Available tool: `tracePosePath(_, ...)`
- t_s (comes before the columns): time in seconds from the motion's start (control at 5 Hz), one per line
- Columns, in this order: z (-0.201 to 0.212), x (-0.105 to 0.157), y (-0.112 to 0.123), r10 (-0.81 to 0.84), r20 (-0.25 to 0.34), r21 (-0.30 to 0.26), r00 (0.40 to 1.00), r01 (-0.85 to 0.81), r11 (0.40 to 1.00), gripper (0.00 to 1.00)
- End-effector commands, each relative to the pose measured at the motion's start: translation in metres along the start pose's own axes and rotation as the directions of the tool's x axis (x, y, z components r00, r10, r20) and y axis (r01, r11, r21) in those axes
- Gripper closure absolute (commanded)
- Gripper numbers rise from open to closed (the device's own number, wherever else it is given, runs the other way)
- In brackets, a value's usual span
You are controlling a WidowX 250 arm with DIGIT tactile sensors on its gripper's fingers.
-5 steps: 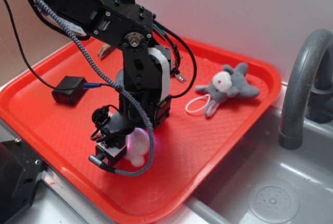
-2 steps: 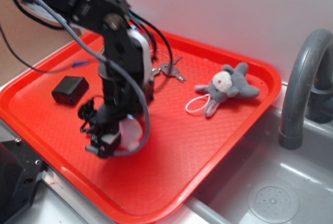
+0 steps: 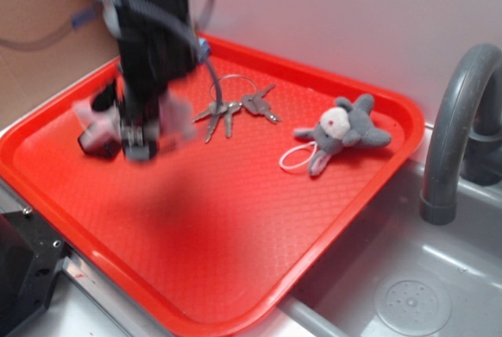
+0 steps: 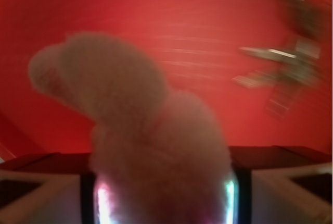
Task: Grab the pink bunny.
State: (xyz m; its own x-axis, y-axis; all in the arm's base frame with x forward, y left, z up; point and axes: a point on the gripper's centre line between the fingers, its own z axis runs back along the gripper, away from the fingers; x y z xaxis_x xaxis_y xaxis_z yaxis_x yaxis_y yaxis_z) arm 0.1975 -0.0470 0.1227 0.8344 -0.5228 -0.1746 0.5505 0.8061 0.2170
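The pink bunny (image 4: 140, 130) is a fluffy pale-pink plush that fills the middle of the wrist view, pinched between the two lit finger pads (image 4: 104, 203) at the bottom. My gripper (image 4: 162, 203) is shut on it and holds it above the red tray (image 4: 156, 5). In the exterior view the gripper (image 3: 141, 129) is blurred by motion, lifted over the tray's left part, with the bunny (image 3: 179, 111) showing as a pale smear at its side.
A grey plush animal with a white face (image 3: 342, 129) and a white loop lies at the tray's right. Keys on a ring (image 3: 231, 108) lie mid-tray. A black box (image 3: 96, 145) sits partly behind the gripper. A grey faucet (image 3: 455, 117) and sink stand at the right.
The gripper has risen from the tray's front and moved back and left with the pink bunny in it. The keys, hidden by the arm before, now show.
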Motion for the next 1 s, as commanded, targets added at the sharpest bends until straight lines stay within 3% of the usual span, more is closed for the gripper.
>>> tracePosePath(0.0, 0.067, -0.015, 0.012, 0.491, 0.037, -0.101, 0.870, -0.486, 0.868, 1.00)
tracePosePath(0.2, 0.095, -0.023, 0.024, 0.695, 0.022, -0.175, 0.718, -0.682, 0.710, 1.00)
tracePosePath(0.4, 0.121, -0.026, 0.032, 0.768, 0.041, -0.212, 0.639, -0.746, 0.631, 1.00)
tracePosePath(0.6, 0.121, -0.018, 0.030, 0.757, 0.063, -0.162, 0.650, -0.742, 0.651, 1.00)
tracePosePath(0.8, 0.114, -0.011, 0.023, 0.658, 0.066, -0.096, 0.750, -0.651, 0.753, 1.00)
